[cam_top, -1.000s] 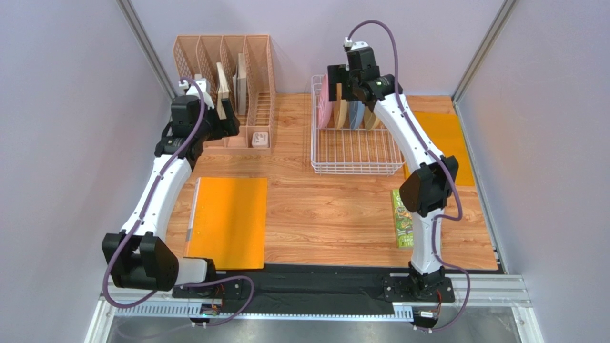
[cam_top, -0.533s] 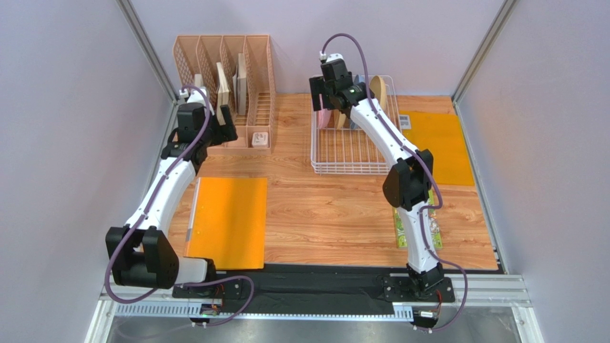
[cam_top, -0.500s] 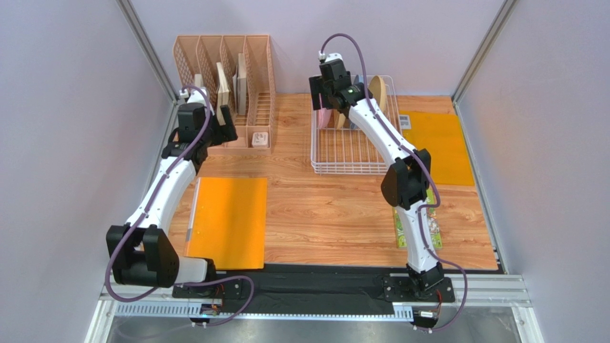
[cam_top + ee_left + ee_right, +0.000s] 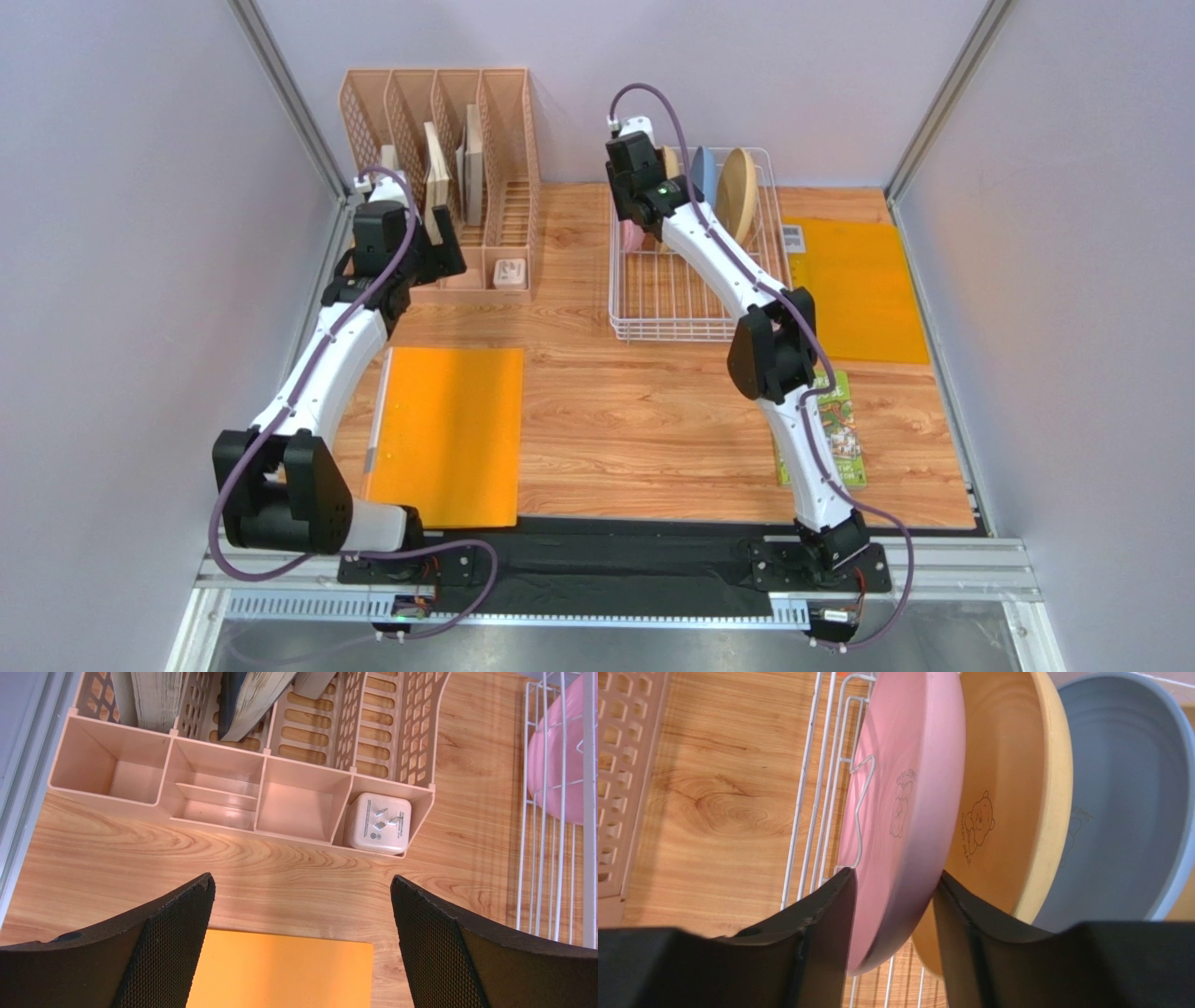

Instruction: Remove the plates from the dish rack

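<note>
The white wire dish rack stands at the back right with plates on edge in its far end. In the right wrist view the pink plate is leftmost, then the pale yellow plate and the blue plate. From above, the blue plate and a tan plate show beside the arm. My right gripper reaches down into the rack's left end, one finger pressed on each face of the pink plate's rim. My left gripper hangs wide open and empty above the wood in front of the organizer.
A peach slotted organizer with books stands at the back left; a white adapter lies in its front compartment. Orange mats lie at front left and right of the rack. A green packet lies near the right arm.
My right arm swung left along the rack to its left end, and its fingers closed from wide open onto the pink plate. The left arm barely moved.
</note>
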Robot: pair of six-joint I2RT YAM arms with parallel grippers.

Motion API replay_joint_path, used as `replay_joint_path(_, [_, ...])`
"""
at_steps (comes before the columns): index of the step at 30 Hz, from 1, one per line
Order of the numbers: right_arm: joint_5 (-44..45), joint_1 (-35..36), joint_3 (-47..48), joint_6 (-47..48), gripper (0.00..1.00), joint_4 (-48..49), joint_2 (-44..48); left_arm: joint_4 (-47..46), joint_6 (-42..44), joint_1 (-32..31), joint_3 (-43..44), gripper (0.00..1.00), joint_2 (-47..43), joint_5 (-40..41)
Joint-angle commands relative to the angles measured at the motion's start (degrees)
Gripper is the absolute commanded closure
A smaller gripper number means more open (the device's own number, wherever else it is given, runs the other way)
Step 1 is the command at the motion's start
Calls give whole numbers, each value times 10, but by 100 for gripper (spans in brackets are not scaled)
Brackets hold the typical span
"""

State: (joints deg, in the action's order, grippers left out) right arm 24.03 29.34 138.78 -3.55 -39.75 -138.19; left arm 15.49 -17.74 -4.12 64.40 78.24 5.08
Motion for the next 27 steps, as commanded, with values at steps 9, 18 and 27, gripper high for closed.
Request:
replay_joint_path(9, [189,54,16,127,96,130,-25,-17,-10,-2,-5,0,2,23])
replay_joint_path(18, [392,91,-4,281,100,332,-34,-13,-8,-2,-11,0,3,28])
replay_joint_path(27, [401,93,-126,261,100,343,106,-5,-8,-2,3,0,-7,-24])
